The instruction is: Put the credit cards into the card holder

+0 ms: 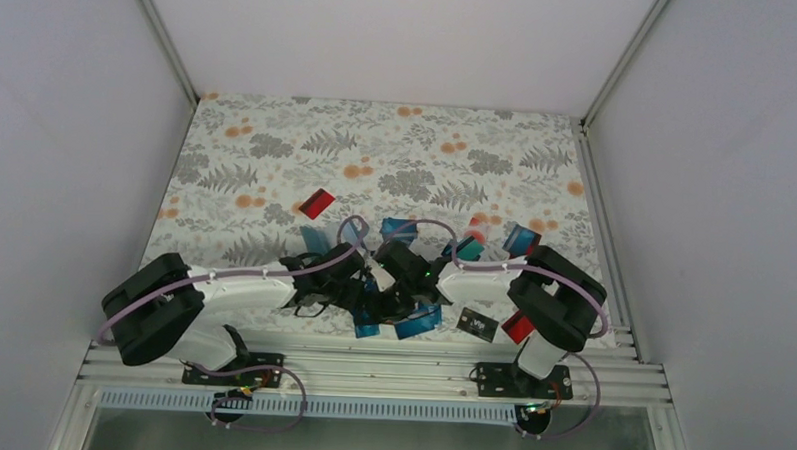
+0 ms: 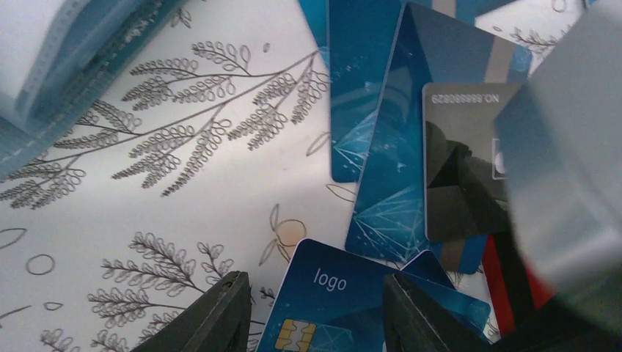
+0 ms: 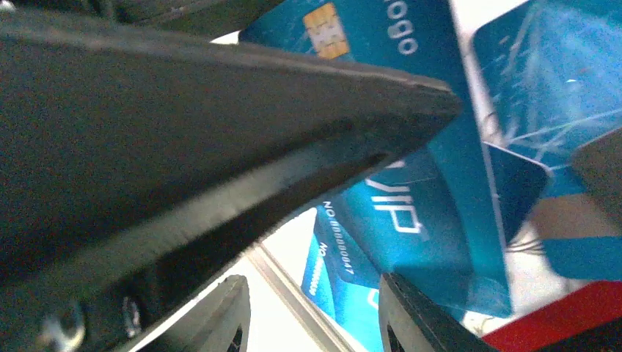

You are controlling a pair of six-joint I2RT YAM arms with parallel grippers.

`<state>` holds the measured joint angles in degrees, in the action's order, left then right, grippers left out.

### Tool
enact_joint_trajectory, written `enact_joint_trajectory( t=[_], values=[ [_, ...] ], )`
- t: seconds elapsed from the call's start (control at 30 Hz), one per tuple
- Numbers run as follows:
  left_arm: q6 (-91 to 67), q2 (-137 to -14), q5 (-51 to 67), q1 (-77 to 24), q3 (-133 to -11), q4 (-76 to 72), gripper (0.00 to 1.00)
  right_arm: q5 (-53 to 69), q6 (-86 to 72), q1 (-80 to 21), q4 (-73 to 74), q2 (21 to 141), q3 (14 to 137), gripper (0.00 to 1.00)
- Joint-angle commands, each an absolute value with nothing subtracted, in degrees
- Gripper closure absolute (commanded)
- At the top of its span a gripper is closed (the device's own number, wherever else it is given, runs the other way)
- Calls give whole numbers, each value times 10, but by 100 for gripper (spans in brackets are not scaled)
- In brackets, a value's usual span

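Observation:
Several blue credit cards (image 2: 389, 139) lie overlapped on the flowered cloth, with a grey-black one (image 2: 458, 154) on top. My left gripper (image 2: 314, 279) is open low over a blue "logo" card (image 2: 330, 293) that lies flat between and under its fingers. A stitched teal edge of the card holder (image 2: 55, 81) shows at the upper left of the left wrist view. My right gripper (image 3: 312, 279) is open just above blue "VIP" cards (image 3: 411, 220) at the table's front edge, with nothing between its fingers. Both grippers meet closely (image 1: 382, 294) at the near centre.
More cards are scattered: a red one (image 1: 317, 202) farther back, blue and teal ones (image 1: 521, 239) at the right, a black one (image 1: 478, 325) and a red one (image 1: 517, 326) near the front rail (image 1: 370, 359). The left gripper's black finger (image 3: 183, 147) fills much of the right wrist view.

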<state>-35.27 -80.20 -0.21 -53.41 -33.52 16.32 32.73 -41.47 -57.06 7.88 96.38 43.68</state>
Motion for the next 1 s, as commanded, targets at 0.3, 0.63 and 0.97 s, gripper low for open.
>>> enact_joint_trajectory(
  t=[0.3, 0.63, 0.97],
  values=[
    [-432, -760, 69, -603, -266, 159, 57, 288, -424, -617, 137, 930, 403, 55],
    [-464, -748, 55, -603, -277, 158, 72, 258, -436, -617, 120, 948, 393, 56],
    [-484, -702, 42, -603, -287, 188, 91, 222, -435, -618, 131, 949, 401, 57]
  ],
)
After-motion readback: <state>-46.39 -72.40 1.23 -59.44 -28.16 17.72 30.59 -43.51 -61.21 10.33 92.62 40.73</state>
